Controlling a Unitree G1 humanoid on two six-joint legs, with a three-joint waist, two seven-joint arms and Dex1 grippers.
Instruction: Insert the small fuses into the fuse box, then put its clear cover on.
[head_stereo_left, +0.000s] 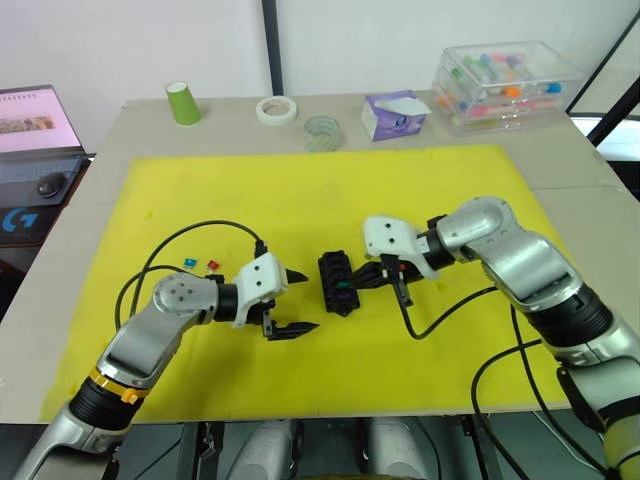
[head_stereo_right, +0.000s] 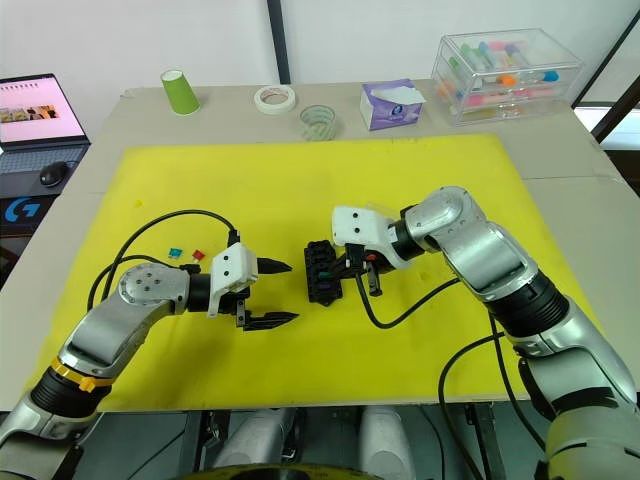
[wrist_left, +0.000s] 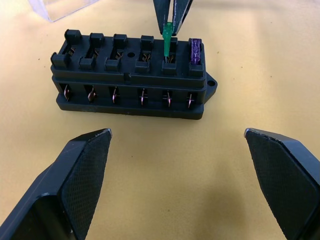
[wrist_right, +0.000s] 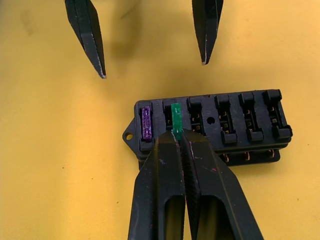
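right pincer (wrist_right: 176, 137) is pinched narrow on a green blade fuse (wrist_right: 176, 117), holding it upright over the second slot from the end of the black fuse box (wrist_left: 131, 75), with the blades just entering the clips. a purple fuse (wrist_left: 196, 50) already sits in the end slot beside it; the other four slots look bare. left pincer (head_stereo_left: 291, 301) hovers just beside the box with its fingers spread wide and gripping nothing, its tips pointing at the long side of the box.

the box lies near the middle of the yellow mat (head_stereo_left: 300, 190) on the table. a blue fuse (head_stereo_left: 189, 263) and a red fuse (head_stereo_left: 212, 265) wait on the mat well apart from the box, toward the robot's left. a corner of the clear cover (wrist_left: 60, 7) lies on the mat just past the far side of the box.

to seat this fuse well, my judgement is that the push should go straight down along the slot, keeping the fuse vertical so both blades meet their clips together; any tilt could bend a blade or wedge it against the slot wall. the box is light and unclamped, so it may skid or tip under the press; the left pincer could brace its side. release only once the green top sits level with the purple one.
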